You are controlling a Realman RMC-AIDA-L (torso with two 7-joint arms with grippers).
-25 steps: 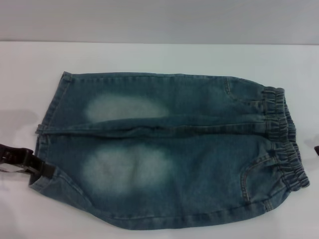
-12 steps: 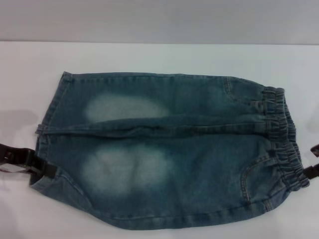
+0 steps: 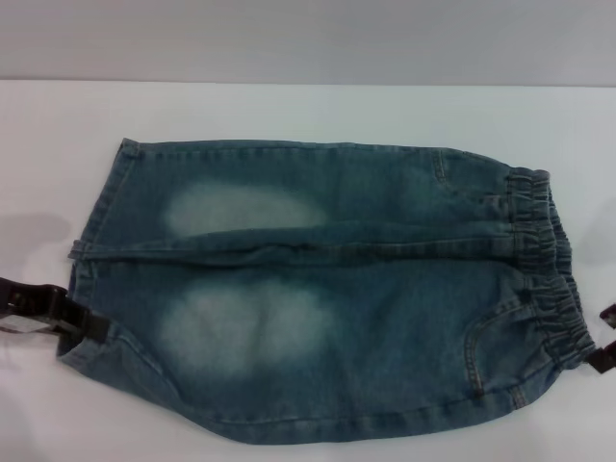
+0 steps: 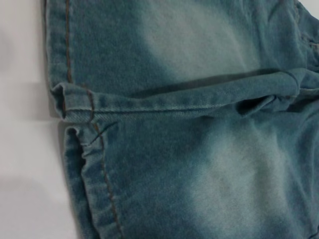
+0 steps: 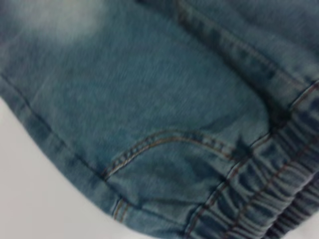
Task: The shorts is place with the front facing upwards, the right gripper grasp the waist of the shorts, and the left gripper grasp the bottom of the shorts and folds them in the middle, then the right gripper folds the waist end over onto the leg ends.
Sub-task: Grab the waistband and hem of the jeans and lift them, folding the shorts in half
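Two grippers sit at opposite ends of the shorts (image 3: 327, 289), which lie flat on the white table (image 3: 308, 111), front up, legs toward the robot's left and waist (image 3: 549, 269) toward its right. The left gripper (image 3: 82, 327) reaches in low from the left edge, its dark body nearly level with the table, its tip touching the hem (image 3: 87, 289) of the near leg; whether its fingers are spread or closed on the cloth cannot be told. The right gripper (image 3: 599, 356) shows only as a dark tip at the right edge, just beside the near corner of the elastic waist; its finger spread cannot be told either. The left wrist view looks down on the two leg hems (image 4: 75, 104) and the crotch seam (image 4: 199, 102). The right wrist view shows the front pocket (image 5: 169, 142) and gathered waistband (image 5: 264, 194).
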